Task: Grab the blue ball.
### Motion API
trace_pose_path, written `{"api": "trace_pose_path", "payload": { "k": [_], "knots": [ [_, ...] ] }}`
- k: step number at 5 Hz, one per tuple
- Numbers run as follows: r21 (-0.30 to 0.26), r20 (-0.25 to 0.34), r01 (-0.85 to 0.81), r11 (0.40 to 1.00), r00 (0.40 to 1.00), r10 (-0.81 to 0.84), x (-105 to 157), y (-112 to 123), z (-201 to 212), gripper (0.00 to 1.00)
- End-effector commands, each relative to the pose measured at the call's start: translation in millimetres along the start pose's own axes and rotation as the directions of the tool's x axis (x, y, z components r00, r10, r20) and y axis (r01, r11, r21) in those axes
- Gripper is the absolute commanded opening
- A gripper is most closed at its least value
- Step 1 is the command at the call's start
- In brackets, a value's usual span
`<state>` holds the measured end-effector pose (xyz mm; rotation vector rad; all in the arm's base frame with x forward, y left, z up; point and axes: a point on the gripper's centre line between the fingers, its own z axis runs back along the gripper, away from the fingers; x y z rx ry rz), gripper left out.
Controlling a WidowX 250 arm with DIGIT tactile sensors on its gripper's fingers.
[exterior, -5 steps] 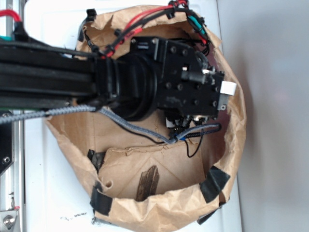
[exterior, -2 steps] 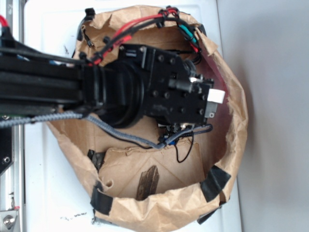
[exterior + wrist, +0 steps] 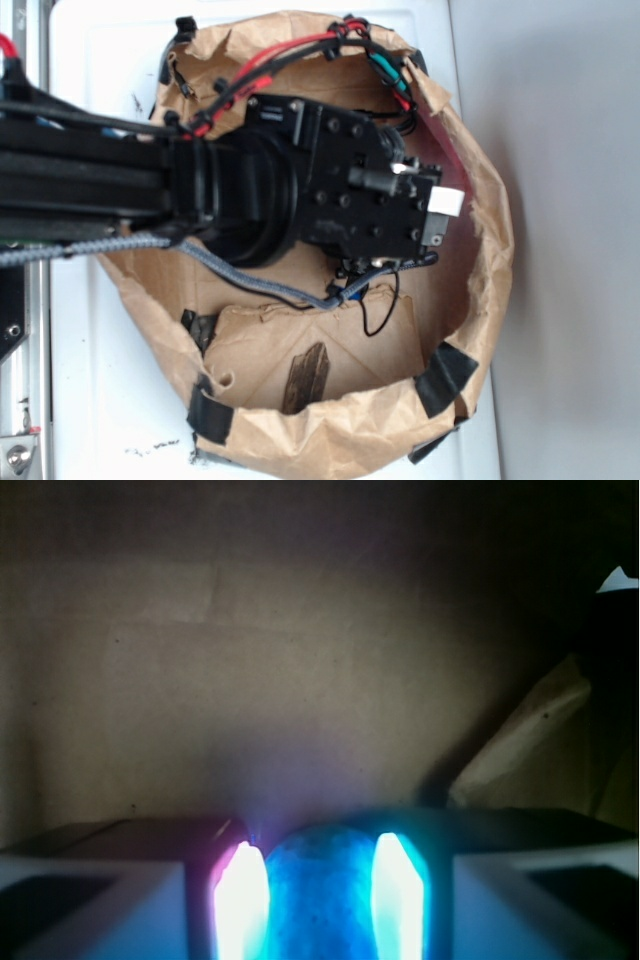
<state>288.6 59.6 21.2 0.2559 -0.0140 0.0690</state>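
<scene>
While the wrist view looks down, the end effector (image 3: 320, 895) is clamped on the blue ball (image 3: 318, 890), glowing pads (image 3: 241, 900) pressed to each side. Beyond lies the brown paper bag (image 3: 330, 420) floor; the bag sits on a white table (image 3: 110, 380).

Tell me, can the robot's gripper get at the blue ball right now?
Probably yes. In the wrist view the blue ball already sits between the two glowing fingers of the gripper, with nothing visible in between.
</scene>
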Motion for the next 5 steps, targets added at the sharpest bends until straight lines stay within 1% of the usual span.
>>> {"api": "trace_pose_path", "payload": {
  "k": [1, 2, 3, 4, 5],
  "knots": [
    [-0.087, 0.033, -0.04, 0.995, 0.999, 0.043, 4, 13, 41, 0.0],
    [-0.144, 0.062, -0.071, 0.987, 0.995, 0.081, 9, 23, 73, 0.0],
    [-0.208, 0.06, -0.074, 0.975, 0.994, 0.088, 11, 31, 97, 0.0],
    [-0.235, 0.041, -0.055, 0.97, 0.997, 0.066, 4, 31, 109, 0.0],
    [-0.164, 0.055, -0.024, 0.986, 0.998, 0.033, -11, 21, 111, 0.0]
  ]
}}
